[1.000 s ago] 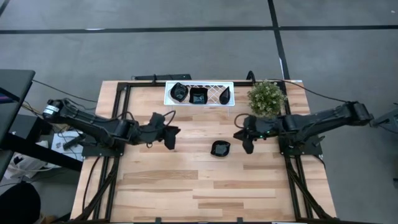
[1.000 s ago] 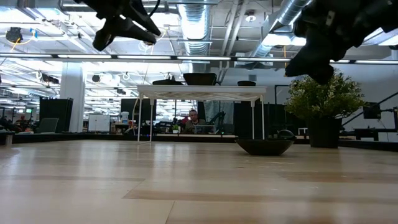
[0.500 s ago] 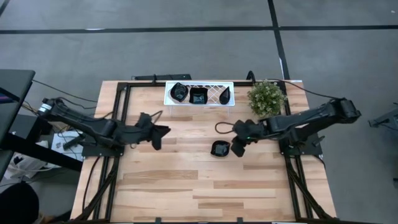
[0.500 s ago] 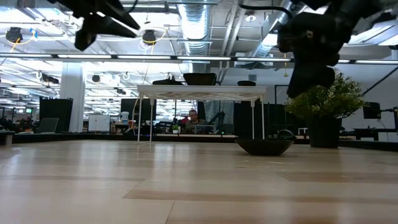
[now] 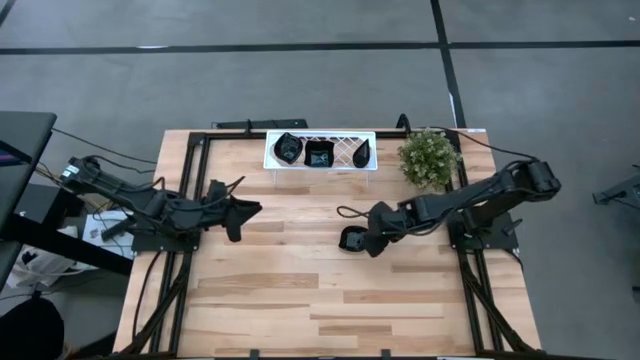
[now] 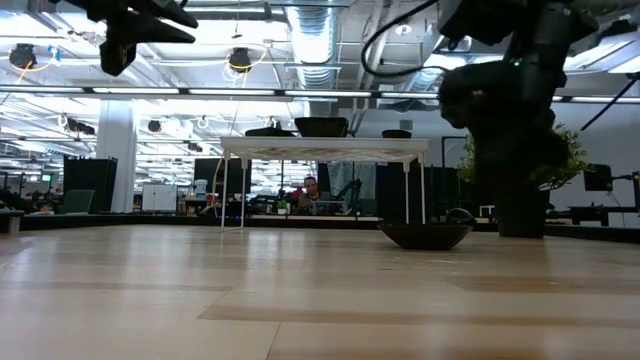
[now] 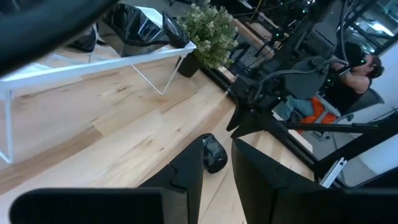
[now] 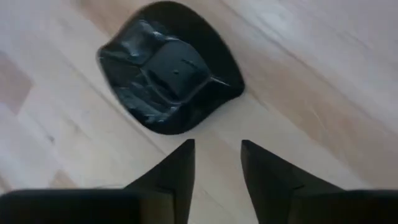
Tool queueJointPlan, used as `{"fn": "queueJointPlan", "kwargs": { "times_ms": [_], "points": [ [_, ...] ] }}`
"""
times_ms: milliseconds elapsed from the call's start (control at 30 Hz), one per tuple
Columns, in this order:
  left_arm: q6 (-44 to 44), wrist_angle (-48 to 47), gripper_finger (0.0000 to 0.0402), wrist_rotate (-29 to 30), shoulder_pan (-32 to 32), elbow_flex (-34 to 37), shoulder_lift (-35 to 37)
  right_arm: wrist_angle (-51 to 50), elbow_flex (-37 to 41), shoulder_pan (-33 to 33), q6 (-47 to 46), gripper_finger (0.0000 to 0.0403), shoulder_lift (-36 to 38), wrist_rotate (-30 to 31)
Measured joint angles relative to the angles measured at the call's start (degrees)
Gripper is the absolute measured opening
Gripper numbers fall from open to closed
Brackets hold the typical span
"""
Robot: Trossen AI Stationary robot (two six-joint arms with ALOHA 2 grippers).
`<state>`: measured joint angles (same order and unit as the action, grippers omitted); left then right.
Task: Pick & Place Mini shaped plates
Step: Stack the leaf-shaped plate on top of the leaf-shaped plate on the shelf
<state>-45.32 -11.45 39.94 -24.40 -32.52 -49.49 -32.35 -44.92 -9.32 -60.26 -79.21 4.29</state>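
Observation:
One mini shaped plate (image 5: 351, 239), glossy black with a wavy rim, rests by its base on the wooden table, right of the middle; it also shows in the right wrist view (image 8: 169, 84) and the low view (image 6: 425, 235). My right gripper (image 8: 216, 149) points steeply down just beside its rim, open, with nothing between its fingers; in the high view it (image 5: 368, 243) stands at the plate's right side. Three more black plates (image 5: 319, 154) lie in the white lattice tray (image 5: 342, 150) at the far edge. My left gripper (image 5: 240, 212) hangs over the table's left part, open by a narrow gap and empty.
The white tray (image 6: 325, 150) stands raised on thin legs at the far edge. A green plant in a dark pot (image 5: 429, 158) is at the far right, close behind my right arm. Bare wood lies across the near half of the table.
My right gripper has moved toward the table's left and down to the plate on the table, tipping from nearly level to steeply downward and rolling as it went. My left gripper has drawn back toward the table's left edge. The plate has stayed where it was.

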Motion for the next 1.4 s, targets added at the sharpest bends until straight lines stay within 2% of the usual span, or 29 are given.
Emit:
{"fn": "queueJointPlan", "kwargs": {
  "times_ms": [200, 567, 867, 1167, 1400],
  "points": [
    [0.09, 0.62, 0.0085, -0.07, 0.0, 1.5, 0.04, 1.8, 0.04, -0.08, -10.86, 0.0157, -2.25, 0.09],
    [2.99, 0.84, 0.0085, -0.09, 0.0, 1.74, -0.07, 5.16, 0.12, -0.22, -18.06, 0.0178, -6.55, 0.42],
    [3.1, 1.03, 0.0085, -0.09, 0.0, 1.74, -0.07, 6.82, 0.12, 0.07, -19.57, 0.0177, -7.51, 2.86],
    [3.1, 1.03, 0.0085, -0.11, 0.0, 1.74, -0.07, 13.17, 1.29, 1.61, -19.57, 0.0173, -9.48, 1.49],
    [3.13, 1.25, 0.0085, -0.11, 0.0, 1.74, -0.06, 12.75, 1.45, 1.62, -19.77, 0.0163, -10.18, 1.46]
  ]
}}
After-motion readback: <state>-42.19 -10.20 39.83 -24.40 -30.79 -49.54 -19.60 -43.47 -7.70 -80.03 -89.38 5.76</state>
